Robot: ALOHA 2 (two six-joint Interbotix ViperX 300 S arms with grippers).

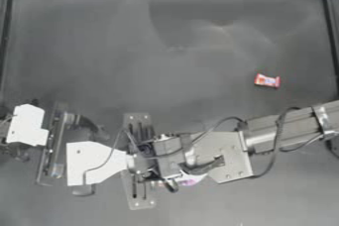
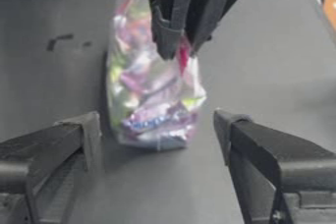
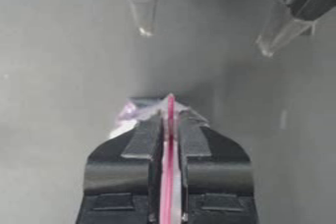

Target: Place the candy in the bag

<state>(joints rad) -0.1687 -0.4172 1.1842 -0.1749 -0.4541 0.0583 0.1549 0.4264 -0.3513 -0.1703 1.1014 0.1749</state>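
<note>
The bag (image 2: pixel 154 100), clear and crinkly with multicoloured sweets inside, hangs by its pink closure strip from my right gripper (image 2: pixel 174 46), which is shut on that strip (image 3: pixel 169 115). In the top view this happens at the table's front middle, where only a pink corner of the bag (image 1: pixel 189 181) shows beneath the right gripper (image 1: pixel 171 168). My left gripper (image 1: pixel 151 163) faces the bag from the left, open wide, its fingers on either side of the bag's lower part without touching it. The candy (image 1: pixel 267 81), small and red-orange, lies alone on the table at the right.
The dark table (image 1: pixel 165 46) has a raised rim along its back and sides. The right arm (image 1: pixel 291 128) crosses from the right edge to the front middle, just in front of the candy.
</note>
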